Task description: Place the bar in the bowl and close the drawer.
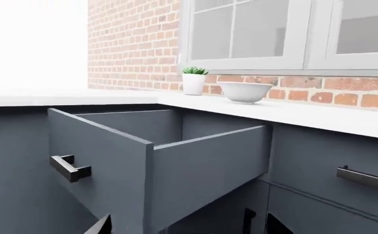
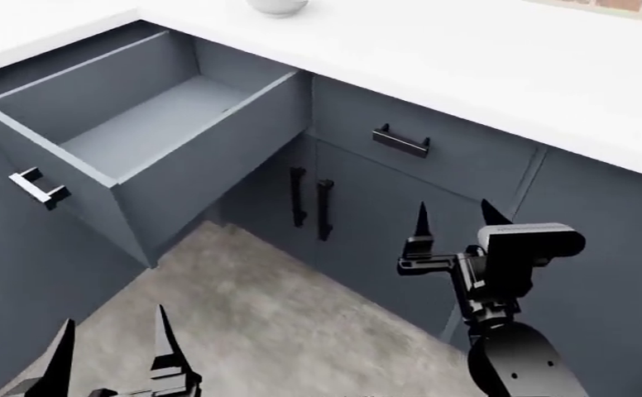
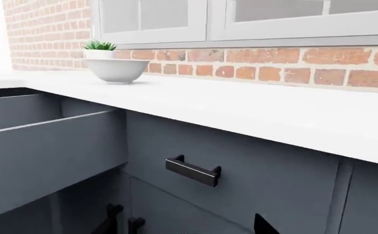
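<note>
Overhead, white countertop (image 2: 498,66); brick wall (image 3: 306,66); drawer (image 2: 133,132) open.

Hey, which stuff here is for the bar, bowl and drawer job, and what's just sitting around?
For the job:
- bowl on the counter
- open drawer
- bar: not visible in any view

Just there:
- potted plant behind the bowl
- closed drawer
- cabinet doors

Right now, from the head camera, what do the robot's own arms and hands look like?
Both are glossy black. The right arm has a rounded, bulbous segment topped by a boxy block with a lighter grey top face; its right hand ends in two thin, pointed, spike-like fingers. The left hand shows the same two tapering black fingers at the frame's lower edge. No cables or markings visible.
</note>
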Controlling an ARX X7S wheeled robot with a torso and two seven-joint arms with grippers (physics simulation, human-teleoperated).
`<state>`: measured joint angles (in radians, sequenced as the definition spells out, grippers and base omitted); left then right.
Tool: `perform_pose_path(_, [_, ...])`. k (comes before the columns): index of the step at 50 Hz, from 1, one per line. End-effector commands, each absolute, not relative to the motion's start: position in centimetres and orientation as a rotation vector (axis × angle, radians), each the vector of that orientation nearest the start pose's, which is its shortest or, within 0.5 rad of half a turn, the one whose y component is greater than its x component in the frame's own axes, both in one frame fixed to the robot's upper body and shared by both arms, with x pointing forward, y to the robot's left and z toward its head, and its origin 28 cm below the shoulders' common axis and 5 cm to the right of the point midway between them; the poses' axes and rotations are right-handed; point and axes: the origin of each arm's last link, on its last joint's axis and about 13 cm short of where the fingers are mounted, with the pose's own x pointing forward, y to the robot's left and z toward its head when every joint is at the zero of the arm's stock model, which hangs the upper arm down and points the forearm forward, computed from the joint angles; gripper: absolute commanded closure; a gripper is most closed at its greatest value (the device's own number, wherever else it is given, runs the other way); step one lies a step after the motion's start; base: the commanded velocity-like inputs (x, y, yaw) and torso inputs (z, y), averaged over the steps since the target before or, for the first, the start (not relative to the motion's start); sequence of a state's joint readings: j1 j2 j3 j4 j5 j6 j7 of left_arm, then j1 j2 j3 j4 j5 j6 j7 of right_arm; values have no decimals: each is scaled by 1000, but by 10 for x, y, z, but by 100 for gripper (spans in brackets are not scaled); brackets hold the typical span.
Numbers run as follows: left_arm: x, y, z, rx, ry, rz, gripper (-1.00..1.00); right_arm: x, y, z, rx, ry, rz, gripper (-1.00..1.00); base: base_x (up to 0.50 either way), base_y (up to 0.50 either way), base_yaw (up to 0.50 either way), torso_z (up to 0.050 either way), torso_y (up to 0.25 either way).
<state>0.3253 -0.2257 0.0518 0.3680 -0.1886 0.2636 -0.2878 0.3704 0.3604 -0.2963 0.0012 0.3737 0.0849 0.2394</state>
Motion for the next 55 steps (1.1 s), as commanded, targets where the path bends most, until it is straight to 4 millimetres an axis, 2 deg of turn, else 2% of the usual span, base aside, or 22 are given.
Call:
perform_pose_path(1, [141, 234, 52, -60, -281, 159, -100, 285, -124, 92, -38, -176, 42, -100, -126, -86, 500, 0, 0])
perform_pose_path(12, [141, 233, 50, -69, -274, 148, -100, 293, -124, 93, -34, -172, 50, -100, -116, -86, 500, 0, 0])
perform_pose_path(31, [143, 232, 48, -77, -269, 141, -100, 291, -123, 91, -39, -165, 45, -100, -110, -98, 494, 0, 0])
perform_pose_path(41, [143, 232, 47, -80, -265, 136, -100, 291, -122, 88, -49, -151, 47, -100, -330, 133, 0, 0, 0])
perform_pose_path(51, [146, 232, 49, -105, -254, 139, -100, 287, -119, 86, -74, -145, 40, -100, -10, 7, 0, 0, 0])
perform_pose_path(55, [150, 231, 55, -116, -261, 141, -100, 280, -119, 93, -81, -174, 39, -100, 0, 0, 0, 0, 0])
